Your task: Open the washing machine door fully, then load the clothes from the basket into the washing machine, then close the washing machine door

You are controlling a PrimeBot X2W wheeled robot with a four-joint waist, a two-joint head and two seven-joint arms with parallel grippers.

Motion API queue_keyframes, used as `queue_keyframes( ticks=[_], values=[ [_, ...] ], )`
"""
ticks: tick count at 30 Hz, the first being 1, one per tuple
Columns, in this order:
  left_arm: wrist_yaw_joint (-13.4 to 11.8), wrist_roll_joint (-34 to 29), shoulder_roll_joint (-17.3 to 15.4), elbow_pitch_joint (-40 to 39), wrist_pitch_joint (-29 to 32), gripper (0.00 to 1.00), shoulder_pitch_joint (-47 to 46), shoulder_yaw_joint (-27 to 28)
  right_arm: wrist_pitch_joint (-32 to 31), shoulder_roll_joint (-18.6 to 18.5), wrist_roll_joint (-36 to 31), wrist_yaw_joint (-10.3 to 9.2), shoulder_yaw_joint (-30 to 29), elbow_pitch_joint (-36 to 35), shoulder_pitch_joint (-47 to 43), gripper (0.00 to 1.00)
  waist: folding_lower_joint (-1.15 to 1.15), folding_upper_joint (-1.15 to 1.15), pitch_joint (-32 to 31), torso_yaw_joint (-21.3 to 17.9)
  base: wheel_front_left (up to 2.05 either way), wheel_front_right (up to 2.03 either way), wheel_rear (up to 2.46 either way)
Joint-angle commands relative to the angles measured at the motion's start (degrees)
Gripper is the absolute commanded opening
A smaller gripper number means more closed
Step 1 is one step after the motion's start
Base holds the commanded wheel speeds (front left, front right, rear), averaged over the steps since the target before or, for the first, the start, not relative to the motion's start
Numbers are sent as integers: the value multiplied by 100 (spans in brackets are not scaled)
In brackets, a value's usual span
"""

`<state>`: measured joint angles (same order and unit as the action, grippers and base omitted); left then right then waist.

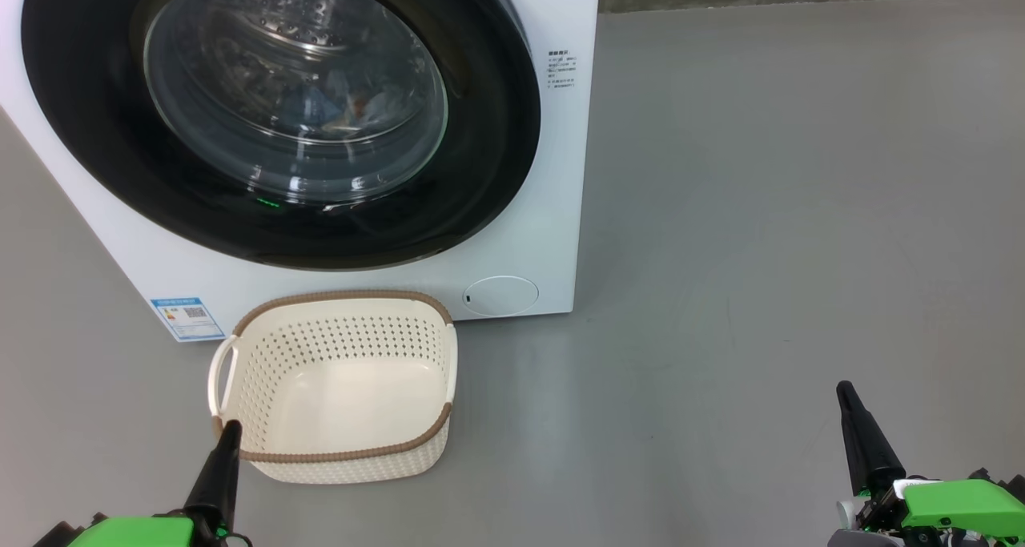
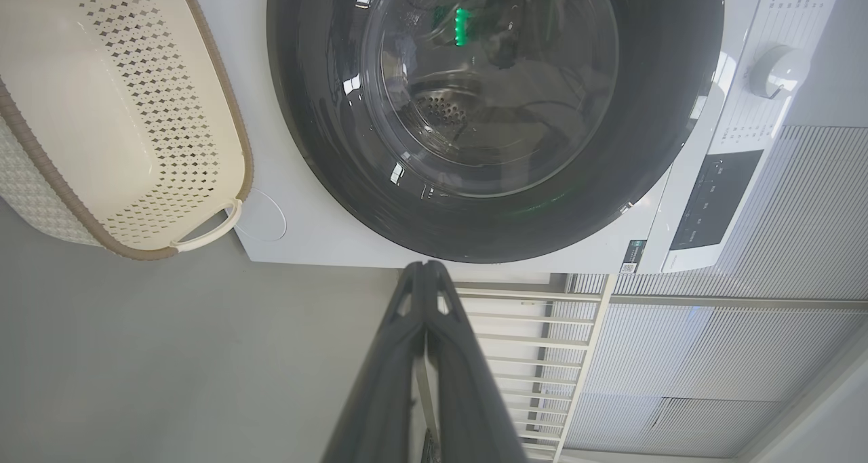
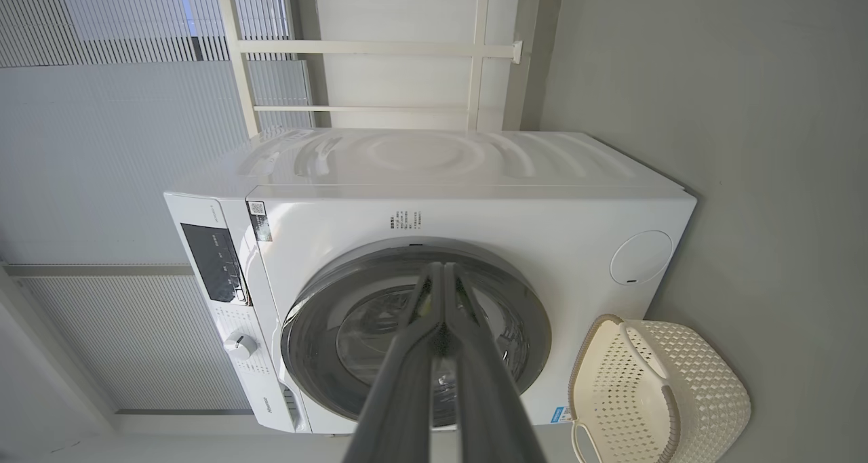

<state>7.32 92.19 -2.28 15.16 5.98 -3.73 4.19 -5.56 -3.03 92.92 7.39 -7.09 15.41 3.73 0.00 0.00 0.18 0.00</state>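
The washing machine [image 1: 528, 243] [image 3: 475, 212] stands in front of me, its round black-rimmed door [image 1: 280, 114] [image 2: 495, 110] [image 3: 319, 327] flat against the front. Behind the glass, a bit of the blue clothes [image 1: 328, 106] lies in the drum. The cream basket [image 1: 336, 387] [image 2: 115, 110] [image 3: 658, 388] sits on the floor just before the machine with nothing in it. My left gripper [image 1: 228, 431] [image 2: 425, 268] is shut with nothing in it, its tip by the basket's near left corner. Low at the right, well clear of the machine, my right gripper [image 1: 845, 391] [image 3: 442, 268] is shut and holds nothing.
Grey floor [image 1: 761, 211] stretches to the right of the machine. A small round white flap [image 1: 500, 295] sits low on the machine's front. A white railing [image 3: 366, 49] and ribbed wall panels [image 3: 102, 144] stand behind the machine.
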Motion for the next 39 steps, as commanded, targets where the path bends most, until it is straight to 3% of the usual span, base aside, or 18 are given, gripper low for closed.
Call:
queue_keyframes(
  ticks=[1,39],
  values=[
    [17,25,-87,-112,23,0,-243,199,-53,-23,-35,10,106,-141,240,0,0,0,0,0,0,0,0],
    [17,10,-75,-112,38,0,-244,217,-72,-6,-55,10,82,-140,243,0,0,0,0,0,0,0,0]
  ],
)
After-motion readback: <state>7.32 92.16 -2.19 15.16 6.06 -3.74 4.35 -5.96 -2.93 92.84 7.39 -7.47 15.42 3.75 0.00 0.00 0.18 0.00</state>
